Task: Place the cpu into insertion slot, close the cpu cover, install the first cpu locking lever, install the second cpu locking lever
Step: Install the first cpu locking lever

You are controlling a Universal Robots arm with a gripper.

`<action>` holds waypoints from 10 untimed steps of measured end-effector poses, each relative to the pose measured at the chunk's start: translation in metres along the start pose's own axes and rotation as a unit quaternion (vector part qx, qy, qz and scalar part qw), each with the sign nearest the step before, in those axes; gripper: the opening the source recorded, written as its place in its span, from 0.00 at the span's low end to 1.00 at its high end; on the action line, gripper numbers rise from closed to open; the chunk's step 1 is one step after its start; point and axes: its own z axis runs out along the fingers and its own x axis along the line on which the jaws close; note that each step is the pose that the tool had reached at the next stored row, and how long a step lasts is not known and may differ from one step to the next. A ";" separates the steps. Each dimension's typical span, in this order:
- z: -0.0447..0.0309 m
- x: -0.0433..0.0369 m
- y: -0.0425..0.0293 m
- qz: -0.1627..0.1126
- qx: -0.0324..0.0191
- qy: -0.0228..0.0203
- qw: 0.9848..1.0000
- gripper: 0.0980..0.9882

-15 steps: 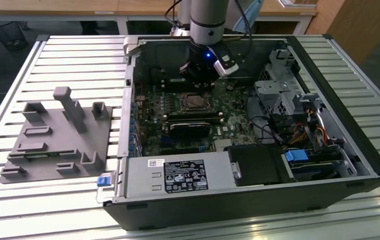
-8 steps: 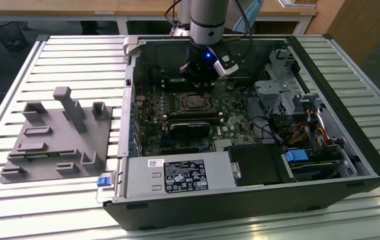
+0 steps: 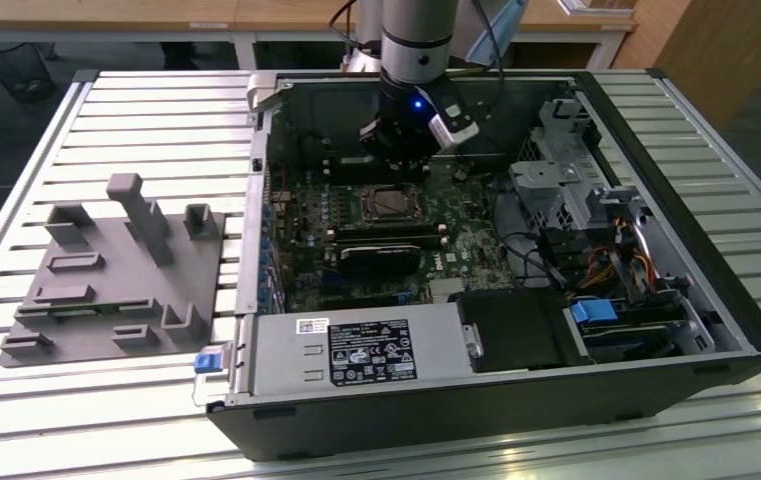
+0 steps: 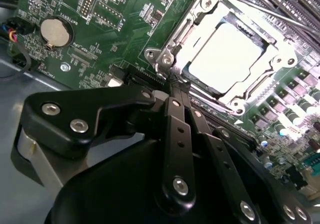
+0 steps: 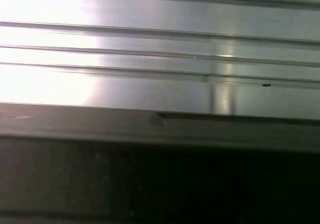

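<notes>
Item: pale silver square cpu point(image 4: 232, 54) seated in the black insertion slot point(image 4: 220, 92), thin silvery metal cpu cover point(image 4: 272, 59) framing it on the green circuit board point(image 4: 125, 24). Black gripper point(image 4: 176, 82), fingers point(image 4: 172, 92) pressed narrowly together on nothing, tips at the socket's corner. Risk: a sideways slip could scrape nearby components; board print unreadable.

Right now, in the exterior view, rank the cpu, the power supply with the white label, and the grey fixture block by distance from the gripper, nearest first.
1. The cpu, in its socket just below the gripper.
2. The power supply, along the case's front edge.
3. The grey fixture block, outside the case on the slatted table, toward the exterior view's left.
</notes>
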 end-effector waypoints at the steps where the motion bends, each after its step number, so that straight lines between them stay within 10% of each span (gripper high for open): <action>1: -0.0004 0.0000 0.0000 0.000 0.000 0.000 1.000 0.01; 10: -0.0006 0.0000 -0.0031 0.000 0.000 0.000 1.000 0.01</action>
